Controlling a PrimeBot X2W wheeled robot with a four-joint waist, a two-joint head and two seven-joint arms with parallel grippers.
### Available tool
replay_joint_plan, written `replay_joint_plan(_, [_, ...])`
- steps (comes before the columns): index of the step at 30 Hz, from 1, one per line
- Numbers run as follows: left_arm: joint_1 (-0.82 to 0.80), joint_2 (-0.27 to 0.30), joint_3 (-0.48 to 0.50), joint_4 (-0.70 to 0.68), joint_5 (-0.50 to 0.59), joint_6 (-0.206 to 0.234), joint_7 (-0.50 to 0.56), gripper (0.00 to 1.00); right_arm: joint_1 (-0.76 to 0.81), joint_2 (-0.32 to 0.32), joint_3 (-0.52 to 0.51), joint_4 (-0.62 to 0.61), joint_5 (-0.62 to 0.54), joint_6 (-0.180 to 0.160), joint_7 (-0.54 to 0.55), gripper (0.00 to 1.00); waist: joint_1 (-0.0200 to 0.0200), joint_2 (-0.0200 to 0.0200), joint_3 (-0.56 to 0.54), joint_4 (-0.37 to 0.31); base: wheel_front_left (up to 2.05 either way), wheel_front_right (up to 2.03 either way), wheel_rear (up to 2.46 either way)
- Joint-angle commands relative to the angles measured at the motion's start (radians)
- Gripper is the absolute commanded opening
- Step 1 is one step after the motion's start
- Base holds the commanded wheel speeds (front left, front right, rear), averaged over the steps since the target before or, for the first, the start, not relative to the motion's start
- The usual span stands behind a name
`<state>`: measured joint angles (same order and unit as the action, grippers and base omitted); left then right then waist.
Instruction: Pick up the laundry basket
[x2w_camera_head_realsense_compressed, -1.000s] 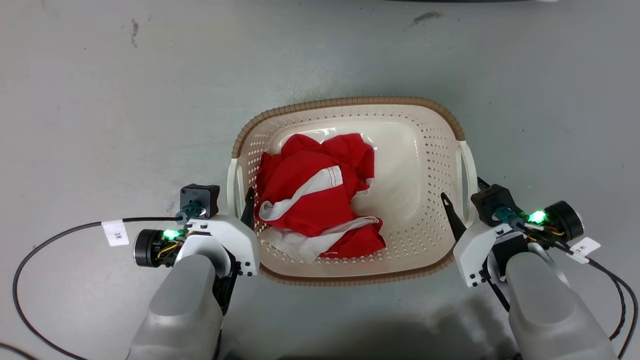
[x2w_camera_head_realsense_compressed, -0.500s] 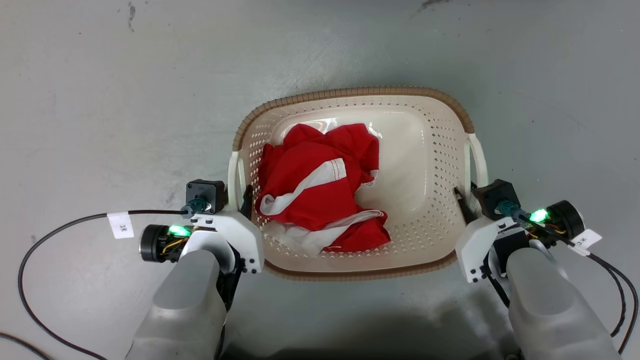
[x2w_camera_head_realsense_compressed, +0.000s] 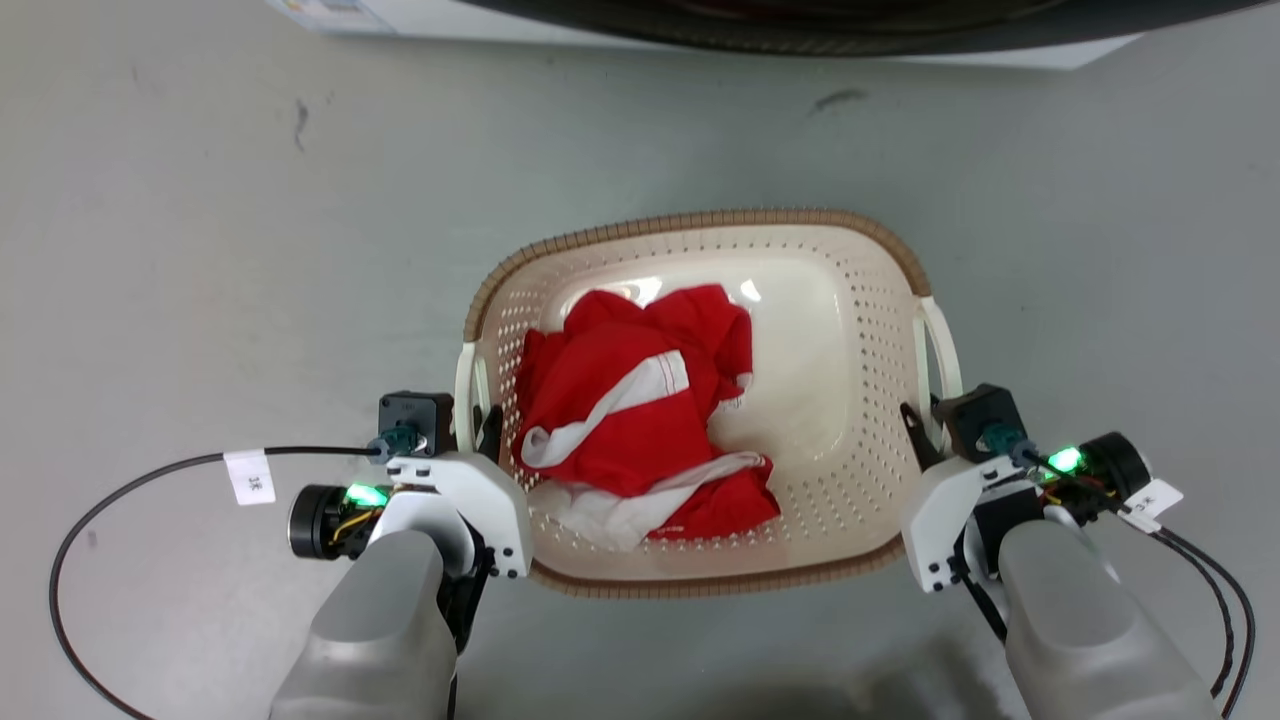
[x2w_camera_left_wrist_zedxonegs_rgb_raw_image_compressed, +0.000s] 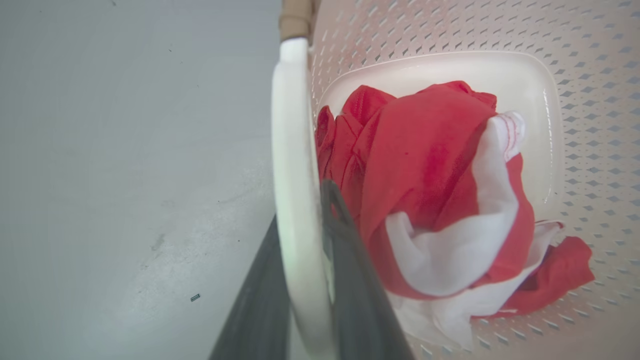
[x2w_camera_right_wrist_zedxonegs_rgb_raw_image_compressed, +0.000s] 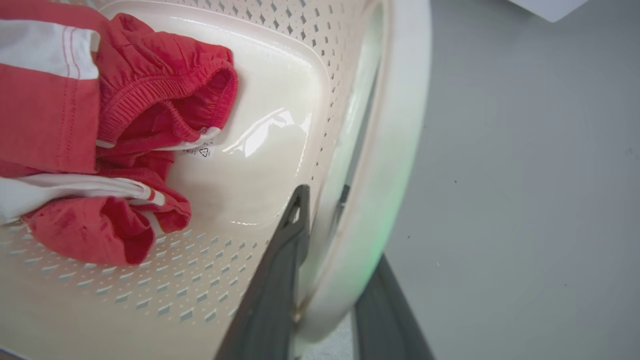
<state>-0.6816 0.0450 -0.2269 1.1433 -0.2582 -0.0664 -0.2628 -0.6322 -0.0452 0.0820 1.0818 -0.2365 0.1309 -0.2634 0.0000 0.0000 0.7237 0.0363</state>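
The laundry basket (x2w_camera_head_realsense_compressed: 700, 218) is cream-white with perforated walls and a brown rim, and holds red and white clothes (x2w_camera_head_realsense_compressed: 630, 420). My left gripper (x2w_camera_head_realsense_compressed: 478, 420) is shut on the basket's white left handle (x2w_camera_head_realsense_compressed: 463, 385), one dark finger inside the wall and one outside. In the left wrist view the left gripper (x2w_camera_left_wrist_zedxonegs_rgb_raw_image_compressed: 300, 210) pinches this handle (x2w_camera_left_wrist_zedxonegs_rgb_raw_image_compressed: 292, 150) beside the clothes (x2w_camera_left_wrist_zedxonegs_rgb_raw_image_compressed: 425, 165). My right gripper (x2w_camera_head_realsense_compressed: 925, 425) is shut on the right handle (x2w_camera_head_realsense_compressed: 940, 345). The right wrist view shows the right gripper (x2w_camera_right_wrist_zedxonegs_rgb_raw_image_compressed: 340, 225) straddling that handle (x2w_camera_right_wrist_zedxonegs_rgb_raw_image_compressed: 400, 125).
A white appliance with a dark curved edge (x2w_camera_head_realsense_compressed: 800, 25) runs along the top of the head view. Black cables trail over the grey floor at the left (x2w_camera_head_realsense_compressed: 120, 480) and the right (x2w_camera_head_realsense_compressed: 1215, 570). Open floor lies on both sides of the basket.
The right gripper's inner finger has closed in against the right handle. The head view has shifted, bringing the white appliance into sight at the top; both grippers have closed on the basket's handles.
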Motion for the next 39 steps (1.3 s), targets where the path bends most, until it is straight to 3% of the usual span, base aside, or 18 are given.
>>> replay_joint_plan(1, [0.008, 0.010, -0.003, 0.005, 0.001, 0.003, -0.003, 0.00, 0.021, -0.009, 0.008, 0.008, -0.003, 0.000, -0.002, 0.00, 0.0000, 0.0000, -0.041, -0.006, 0.00, 0.00, 0.00])
replay_joint_plan(20, [0.119, 0.010, -0.060, 0.131, -0.035, -0.020, 0.012, 0.00, 0.122, -0.009, 0.191, 0.157, 0.162, 0.000, 0.015, 0.00, 0.0000, 0.0000, -0.423, -0.049, 0.00, 0.00, 0.00])
replay_joint_plan(39, [0.241, 0.008, -0.152, 0.141, -0.097, -0.045, 0.141, 0.00, 0.227, -0.008, 0.357, 0.188, 0.300, 0.000, 0.135, 0.00, 0.0000, 0.0000, -0.714, -0.067, 0.00, 0.00, 0.00])
